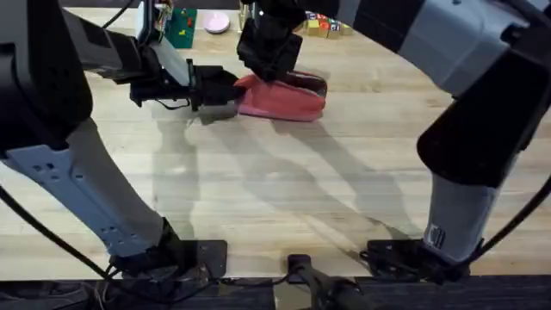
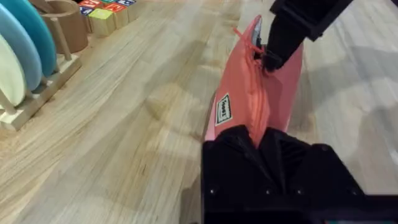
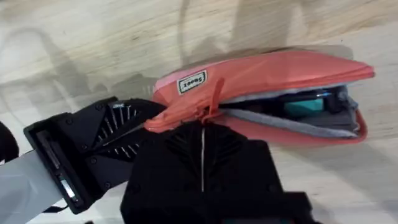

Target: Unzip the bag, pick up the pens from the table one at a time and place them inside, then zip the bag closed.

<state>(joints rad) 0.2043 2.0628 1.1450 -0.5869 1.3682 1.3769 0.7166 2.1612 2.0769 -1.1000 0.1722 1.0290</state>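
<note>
Bag (image 3: 267, 74) of soft pink fabric, light and floppy, lying on table (image 1: 284, 189), one end clamped in left gripper (image 2: 268, 134), zipper pull pinched in right gripper (image 3: 203, 118) just beyond, mouth gaping past it; best held taut by end and pull

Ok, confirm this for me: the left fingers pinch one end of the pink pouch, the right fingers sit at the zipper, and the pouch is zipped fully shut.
Not fully shut. In the right wrist view the pouch gapes open along most of its zipper, with dark and teal contents showing inside. The rest stands: the left gripper pinches one end and the right gripper sits at the zipper.
</note>
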